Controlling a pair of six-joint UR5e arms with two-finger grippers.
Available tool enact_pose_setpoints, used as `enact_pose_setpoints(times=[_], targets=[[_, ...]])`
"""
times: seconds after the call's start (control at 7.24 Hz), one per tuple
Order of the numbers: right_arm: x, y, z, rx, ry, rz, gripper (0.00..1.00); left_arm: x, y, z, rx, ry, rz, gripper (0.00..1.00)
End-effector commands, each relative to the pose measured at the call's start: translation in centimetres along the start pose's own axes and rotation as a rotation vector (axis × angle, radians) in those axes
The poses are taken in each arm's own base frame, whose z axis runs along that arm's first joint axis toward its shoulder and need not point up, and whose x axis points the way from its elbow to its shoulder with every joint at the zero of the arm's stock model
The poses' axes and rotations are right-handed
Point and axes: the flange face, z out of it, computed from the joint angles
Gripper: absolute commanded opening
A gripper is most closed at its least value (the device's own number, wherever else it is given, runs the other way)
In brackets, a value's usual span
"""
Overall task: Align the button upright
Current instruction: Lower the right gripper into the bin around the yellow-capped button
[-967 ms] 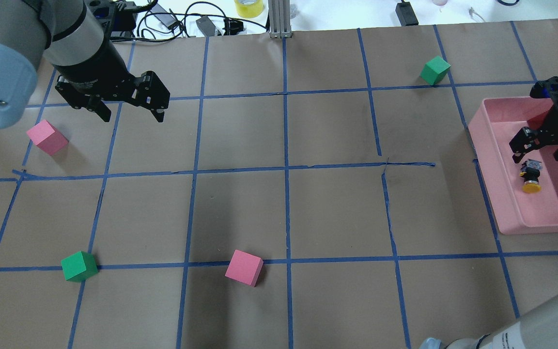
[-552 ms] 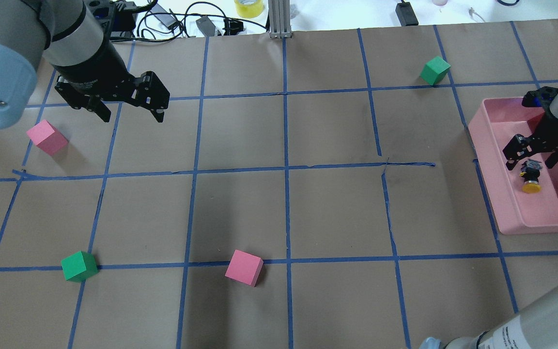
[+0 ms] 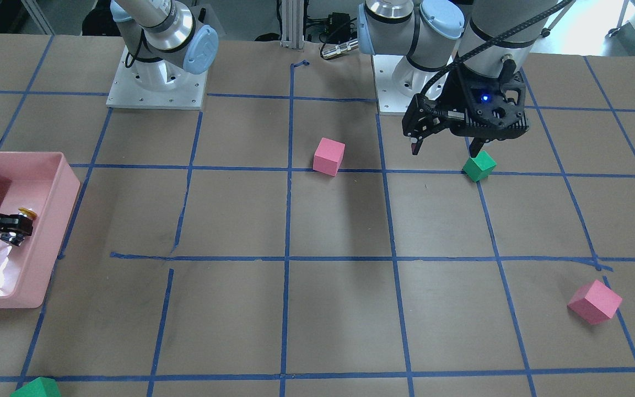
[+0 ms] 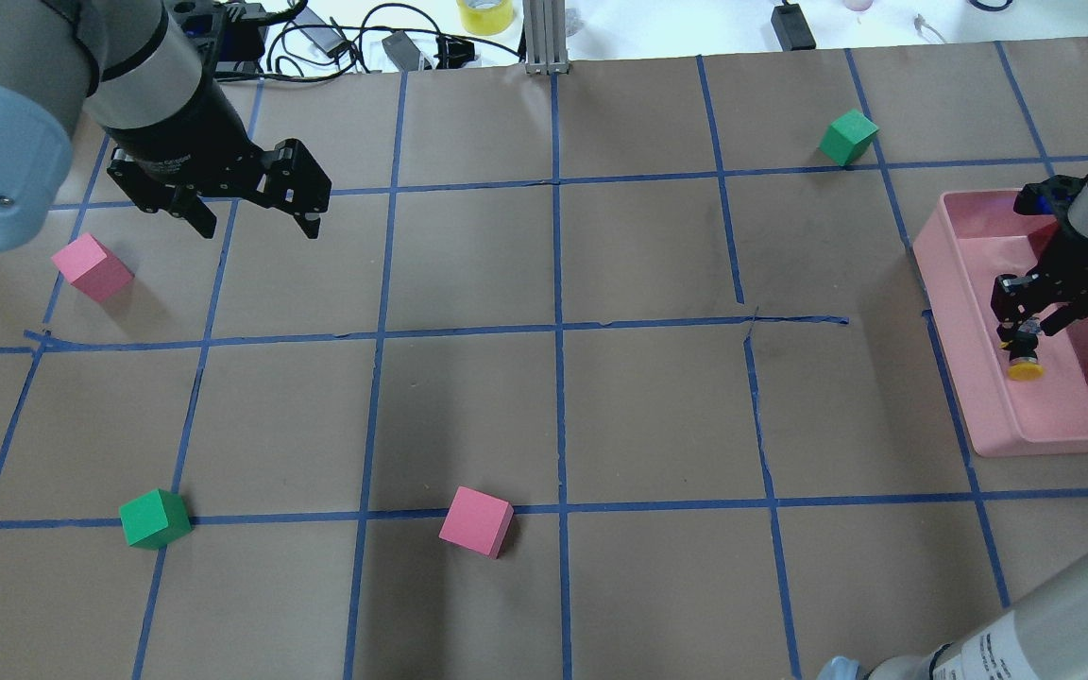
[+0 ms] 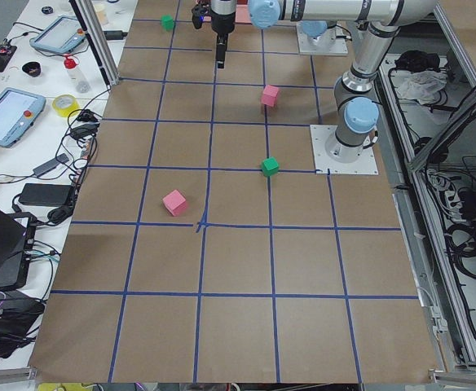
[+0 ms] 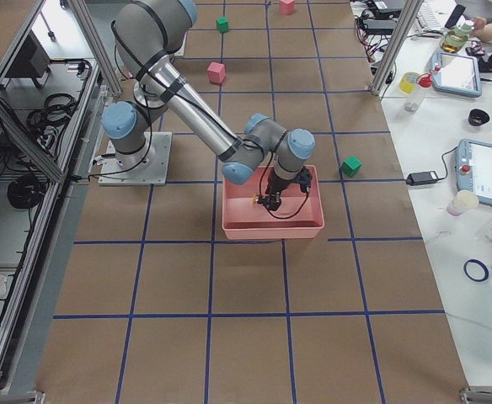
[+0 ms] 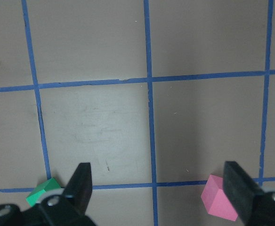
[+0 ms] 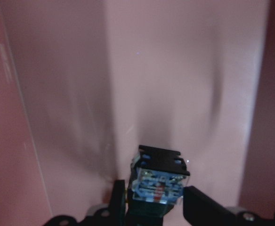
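Right hand (image 4: 1028,332) is closing on the button (image 4: 1026,366) inside the pink tray (image 4: 974,387); my left hand (image 4: 258,229) hangs wide above the table (image 4: 648,406).

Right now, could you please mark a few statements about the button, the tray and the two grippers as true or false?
1. The button is inside the pink tray. True.
2. The left gripper holds a pink cube. False: it is open and empty, above the table.
3. The right gripper is closing on the button, with a finger on each side of its contact block. True.
4. A green cube lies in the tray. False: both green cubes sit on the table, outside the tray.
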Motion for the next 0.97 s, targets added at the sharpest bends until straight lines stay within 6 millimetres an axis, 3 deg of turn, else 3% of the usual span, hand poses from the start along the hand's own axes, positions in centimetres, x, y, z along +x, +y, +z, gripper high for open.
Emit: enact_pose_setpoints(times=[0.0,0.28,0.41,0.55,0.69,0.83], targets=[[0.2,0.2,-1.2,-0.013,0.0,0.001,0.0,0.0,0.0,0.0,0.001,0.0,0.0,1.0],[0.1,1.8,-7.2,-0.019,0.009,0.001,0.0,0.0,0.0,0.0,0.001,0.0,0.0,1.0],[0.1,1.8,-9.5,-0.021,0.005,0.007,0.0,0.0,0.0,0.0,-0.001,0.0,0.0,1.0],[0.3,1.6,-10.4,-0.019,0.007,0.004,0.0,0.0,0.0,0.0,0.001,0.0,0.0,1.0],[0.1,1.5,-9.8,-0.022,0.007,-0.013,0.23,0.0,0.0,0.0,-0.001,0.0,0.0,1.0],[-0.1,1.6,-8.3,-0.043,-0.006,-0.044,0.95,0.0,0.0,0.0,0.001,0.0,0.0,1.0]])
